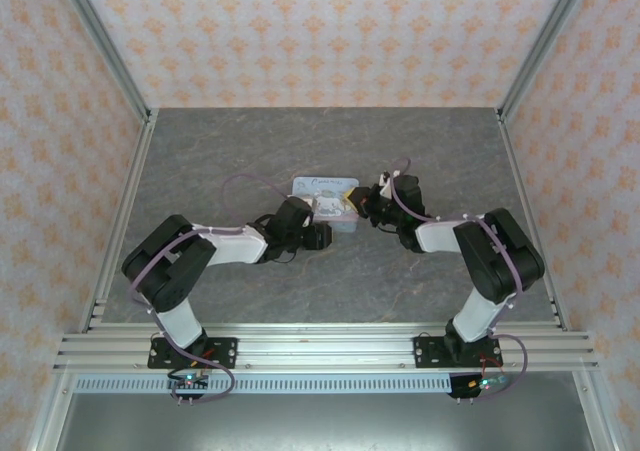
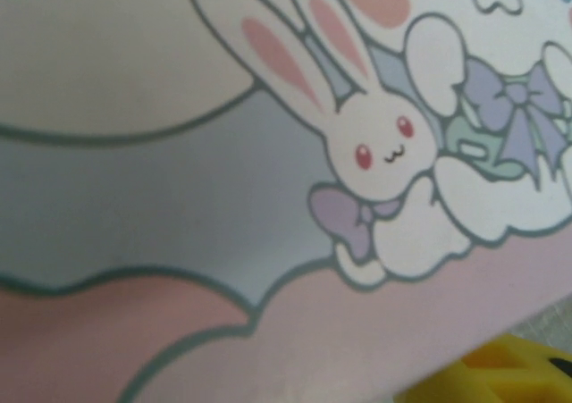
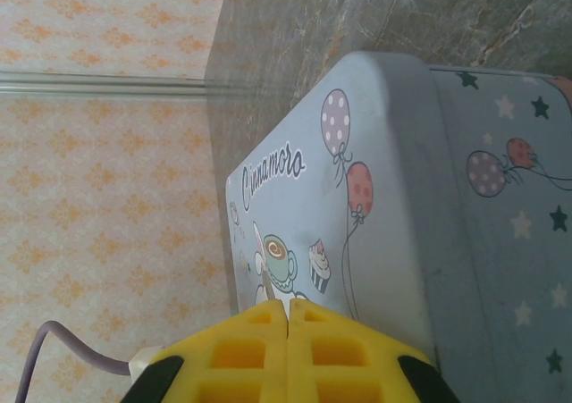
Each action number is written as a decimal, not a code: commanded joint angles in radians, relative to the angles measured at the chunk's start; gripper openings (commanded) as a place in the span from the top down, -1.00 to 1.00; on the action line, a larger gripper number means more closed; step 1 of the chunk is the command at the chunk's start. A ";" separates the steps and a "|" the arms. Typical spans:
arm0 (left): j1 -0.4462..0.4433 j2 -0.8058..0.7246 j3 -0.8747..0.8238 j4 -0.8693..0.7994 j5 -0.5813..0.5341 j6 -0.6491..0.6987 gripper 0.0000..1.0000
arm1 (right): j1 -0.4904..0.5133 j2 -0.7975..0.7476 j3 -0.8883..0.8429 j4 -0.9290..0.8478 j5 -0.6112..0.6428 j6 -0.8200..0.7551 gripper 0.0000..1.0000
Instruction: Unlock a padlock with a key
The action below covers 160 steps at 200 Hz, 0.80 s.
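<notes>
The pastel-blue cartoon tin (image 1: pixel 322 186) lies mid-table between both arms. My right gripper (image 1: pixel 354 204) is at its right end. In the right wrist view its yellow fingers (image 3: pixel 288 306) are pressed together, and a thin pale sliver, the key (image 3: pixel 262 260), sticks out from the tips over the tin's printed face (image 3: pixel 393 180). My left gripper (image 1: pixel 322 229) is against the tin's near side. The left wrist view is so close to the bunny-printed lid (image 2: pixel 179 197) that its jaws are hidden. A yellow finger piece (image 2: pixel 500 372) shows at the lower right corner. The padlock is hidden.
Grey stone-patterned table (image 1: pixel 230 151) with metal frame rails along left (image 1: pixel 125 201), right (image 1: pixel 525 201) and near (image 1: pixel 320 349) edges. Patterned walls close in the left, right and far sides. A purple cable (image 1: pixel 250 181) loops over the left arm near the tin.
</notes>
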 commanded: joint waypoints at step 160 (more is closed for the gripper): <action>0.009 0.128 0.095 0.242 0.058 -0.022 0.08 | -0.027 0.092 0.065 0.040 0.000 0.000 1.00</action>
